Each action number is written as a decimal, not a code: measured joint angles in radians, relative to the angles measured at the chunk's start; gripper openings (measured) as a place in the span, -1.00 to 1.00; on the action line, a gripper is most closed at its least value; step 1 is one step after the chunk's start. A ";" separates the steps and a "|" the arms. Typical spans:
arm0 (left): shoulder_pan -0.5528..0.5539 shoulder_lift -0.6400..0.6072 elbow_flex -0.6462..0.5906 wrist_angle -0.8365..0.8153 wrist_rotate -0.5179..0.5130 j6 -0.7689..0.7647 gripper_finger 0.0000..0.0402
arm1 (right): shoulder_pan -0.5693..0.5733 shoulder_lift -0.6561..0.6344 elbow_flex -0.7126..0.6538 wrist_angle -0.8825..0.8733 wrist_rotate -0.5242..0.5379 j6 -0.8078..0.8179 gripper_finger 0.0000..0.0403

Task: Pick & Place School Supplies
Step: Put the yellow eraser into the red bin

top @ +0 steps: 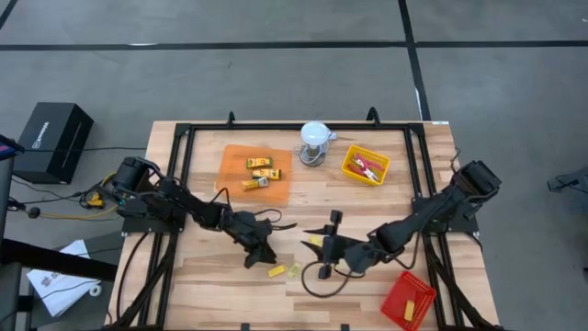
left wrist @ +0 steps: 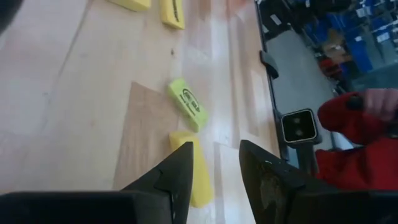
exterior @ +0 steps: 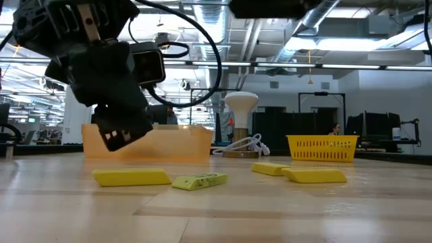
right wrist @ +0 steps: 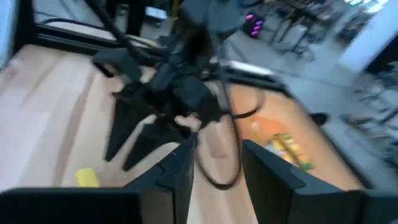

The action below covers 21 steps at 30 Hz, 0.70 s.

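Observation:
Three yellow blocks and a yellow-green packet lie flat near the table's front. In the high view I see a block (top: 276, 271), the packet (top: 295, 268) and a second block (top: 315, 241). My left gripper (top: 259, 256) is open and hovers just above and left of the first block (left wrist: 198, 174), clear of the table in the low view (exterior: 121, 137). The packet (left wrist: 188, 103) lies just beyond. My right gripper (top: 328, 246) is open (right wrist: 217, 167), close to the second block and pointing toward the left arm. More packets lie in the orange tray (top: 231, 170), and red-handled tools in the yellow tray (top: 349, 168).
A white domed object (top: 314, 138) with a coiled cable stands at the far middle of the table. A red tray (top: 401, 292) at the near right corner holds a yellow item. A loop of black cable (top: 322, 276) lies between the grippers. Black frame rails run along the table's sides.

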<state>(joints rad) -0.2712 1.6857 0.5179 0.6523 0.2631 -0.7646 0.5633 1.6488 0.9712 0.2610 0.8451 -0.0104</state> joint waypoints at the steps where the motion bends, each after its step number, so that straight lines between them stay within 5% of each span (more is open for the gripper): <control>1: -0.005 0.000 0.000 -0.001 -0.007 -0.005 -0.38 | 0.009 -0.007 0.001 0.006 0.020 -0.014 -0.37; 21: -0.094 0.000 0.030 -0.073 -0.098 -0.074 -0.38 | 0.051 -0.066 0.002 0.009 0.124 -0.095 -0.30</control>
<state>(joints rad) -0.3656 1.6855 0.5475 0.5796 0.1646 -0.8387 0.6147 1.5829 0.9730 0.2702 0.9695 -0.1056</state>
